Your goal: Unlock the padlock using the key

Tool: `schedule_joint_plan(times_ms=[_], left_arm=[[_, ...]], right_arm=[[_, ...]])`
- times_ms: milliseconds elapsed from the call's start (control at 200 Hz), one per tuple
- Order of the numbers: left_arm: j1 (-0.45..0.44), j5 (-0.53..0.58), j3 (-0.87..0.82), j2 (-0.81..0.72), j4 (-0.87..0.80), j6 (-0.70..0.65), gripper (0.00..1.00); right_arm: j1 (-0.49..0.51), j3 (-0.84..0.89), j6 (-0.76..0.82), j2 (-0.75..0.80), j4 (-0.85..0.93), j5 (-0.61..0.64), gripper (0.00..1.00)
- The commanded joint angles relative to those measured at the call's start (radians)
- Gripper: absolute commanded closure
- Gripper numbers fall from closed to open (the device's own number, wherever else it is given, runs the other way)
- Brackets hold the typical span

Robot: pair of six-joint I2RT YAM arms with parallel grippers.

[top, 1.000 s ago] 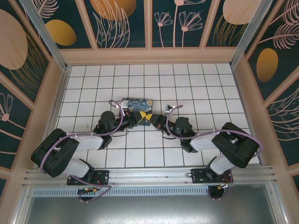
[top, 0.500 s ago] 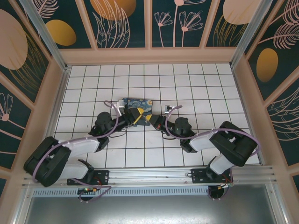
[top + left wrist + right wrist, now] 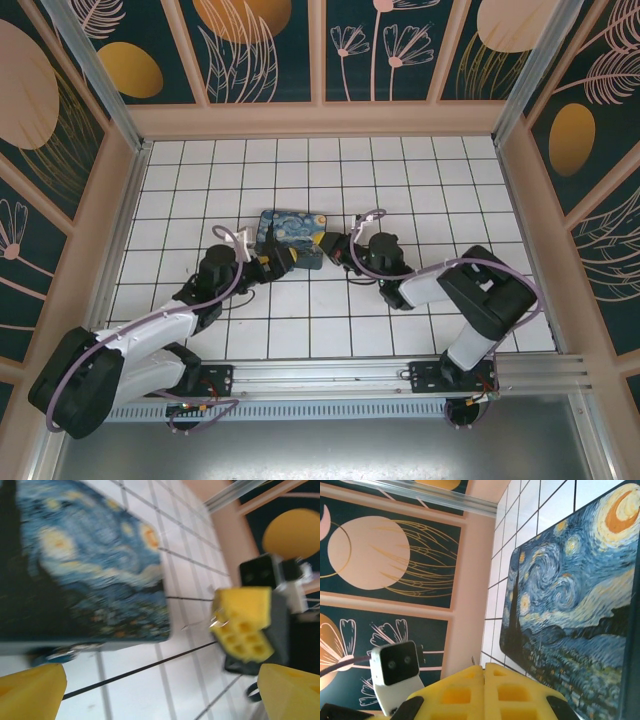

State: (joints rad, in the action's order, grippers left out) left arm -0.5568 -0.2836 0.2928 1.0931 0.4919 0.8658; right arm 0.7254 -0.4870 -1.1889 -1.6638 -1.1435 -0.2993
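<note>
Near the middle of the tiled tabletop (image 3: 400, 180), just on the near side of the painted box (image 3: 292, 228), my two pincers stand close together without touching. My left pincer (image 3: 160, 694) is wide, its yellow fingertips (image 3: 30, 692) far apart with nothing between them. My right pincer (image 3: 243, 630) is pressed fully shut, and the thin glinting sliver that pokes out of its pads toward the box is, I judge, the key (image 3: 200, 625) — too blurred to swear to. The padlock (image 3: 60, 651) I take to be the small bluish-and-silver shape on the box's front side, just under the lid's edge, apart from the key. So I reckon the step in hand is bringing key and lock together: the key is gripped, while the lock sits ungripped and is not yet opened. Next, my left pincer should close on the lock's body and steady it with the keyhole turned toward the key. Then the right one can line up, slide in and turn — a small target, so slow and straight. The tabletop is flat white tile with dark grout lines. Round it stand pale wooden frames holding dark teal panels (image 3: 260, 40) printed with gold discs and line-drawn flowers. A metal rail (image 3: 330, 372) runs along the near edge, where my arms are bolted.
</note>
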Motion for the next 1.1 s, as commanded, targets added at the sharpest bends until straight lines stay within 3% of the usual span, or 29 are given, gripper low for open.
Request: schedule_joint_plan(times_ms=[0, 405, 901, 1096], left_arm=[[0.003, 0.064, -0.038, 0.005, -0.067, -0.159, 0.08], [0.002, 0.067, -0.017, 0.241, 0.114, -0.241, 0.28], [-0.010, 0.066, 0.083, 0.480, 0.242, -0.281, 0.38], [-0.029, 0.116, 0.095, 0.546, 0.276, -0.304, 0.39]], right_arm=[[-0.012, -0.046, -0.015, -0.052, -0.010, -0.069, 1.00], [-0.036, -0.105, -0.037, -0.167, -0.041, -0.116, 1.00], [-0.078, -0.113, -0.066, -0.220, -0.064, -0.156, 1.00], [-0.084, -0.115, -0.069, -0.235, -0.062, -0.164, 1.00]])
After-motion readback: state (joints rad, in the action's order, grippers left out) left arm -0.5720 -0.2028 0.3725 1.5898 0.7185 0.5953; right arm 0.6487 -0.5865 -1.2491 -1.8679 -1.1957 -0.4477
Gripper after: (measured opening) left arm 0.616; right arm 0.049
